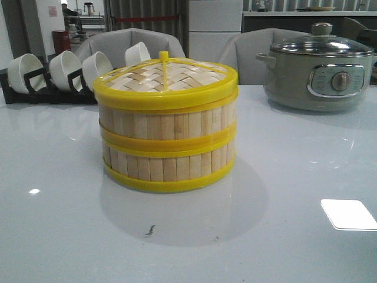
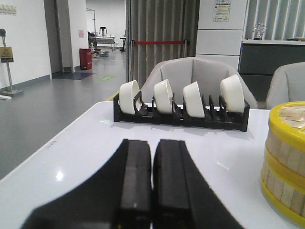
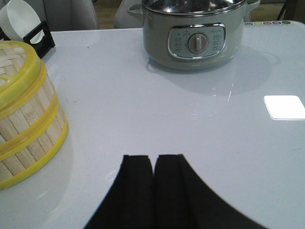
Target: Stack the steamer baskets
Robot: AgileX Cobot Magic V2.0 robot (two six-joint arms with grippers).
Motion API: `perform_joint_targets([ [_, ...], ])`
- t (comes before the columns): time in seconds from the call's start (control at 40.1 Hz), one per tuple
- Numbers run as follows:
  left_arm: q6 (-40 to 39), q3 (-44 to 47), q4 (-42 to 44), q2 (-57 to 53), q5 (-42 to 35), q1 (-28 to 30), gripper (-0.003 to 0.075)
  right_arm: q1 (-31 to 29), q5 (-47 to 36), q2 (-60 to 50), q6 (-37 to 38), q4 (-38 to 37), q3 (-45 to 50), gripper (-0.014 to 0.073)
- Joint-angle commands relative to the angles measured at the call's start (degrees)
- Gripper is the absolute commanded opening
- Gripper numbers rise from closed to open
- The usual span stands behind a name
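Note:
Two steamer baskets point(image 1: 168, 144) stand stacked one on the other in the middle of the white table, with the woven yellow-rimmed lid point(image 1: 166, 79) on top. The stack also shows in the left wrist view point(image 2: 286, 162) and in the right wrist view point(image 3: 26, 119). My left gripper point(image 2: 153, 143) is shut and empty, well above the table to the left of the stack. My right gripper point(image 3: 153, 157) is shut and empty, well above the table to the right of the stack. Neither gripper shows in the front view.
A black rack with several white bowls point(image 1: 59, 73) stands at the back left, also in the left wrist view point(image 2: 181, 102). A grey-green electric pot point(image 1: 318, 71) stands at the back right, also in the right wrist view point(image 3: 193, 31). Grey chairs stand behind the table.

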Motion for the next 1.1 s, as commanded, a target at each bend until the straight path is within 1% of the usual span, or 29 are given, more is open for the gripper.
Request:
perform_joint_targets([
  [0.0, 0.0, 0.1, 0.0, -0.8, -4.3, 0.0, 0.0092, -0.1, -4.5, 0.2, -0.4, 0.2, -1.6, 0.0056],
  [0.249, 0.0, 0.1, 0.0, -0.8, -4.3, 0.0, 0.0092, -0.1, -3.9, -0.4, -0.4, -0.1, -1.6, 0.0056],
  [0.374, 0.0, 0.1, 0.0, -0.8, -4.3, 0.0, 0.0092, 0.2, -3.8, -3.3, 0.3, 2.5, -0.5, 0.0056],
  [0.549, 0.0, 0.1, 0.0, -0.8, -4.3, 0.0, 0.0092, 0.2, -4.6, -11.3, 0.1, 2.2, 7.0, 0.0056],
  [0.748, 0.0, 0.1, 0.0, -0.8, -4.3, 0.0, 0.0092, 0.7, -4.9, -24.8, 0.8, 4.6, 17.8, 0.0056],
  [0.798, 0.0, 0.1, 0.0, -0.8, -4.3, 0.0, 0.0092, 0.9, -0.7, -27.9, 0.7, 4.5, 17.5, 0.0056],
  [0.873, 0.0, 0.1, 0.0, -0.8, -4.3, 0.0, 0.0092, 0.9, 1.9, -31.8, 0.7, 4.1, 17.6, 0.0056],
  [1.072, 0.0, 0.1, 0.0, -0.8, -4.3, 0.0, 0.0092, 1.3, 2.6, -32.9, 0.7, 3.5, 17.6, 0.0056],
])
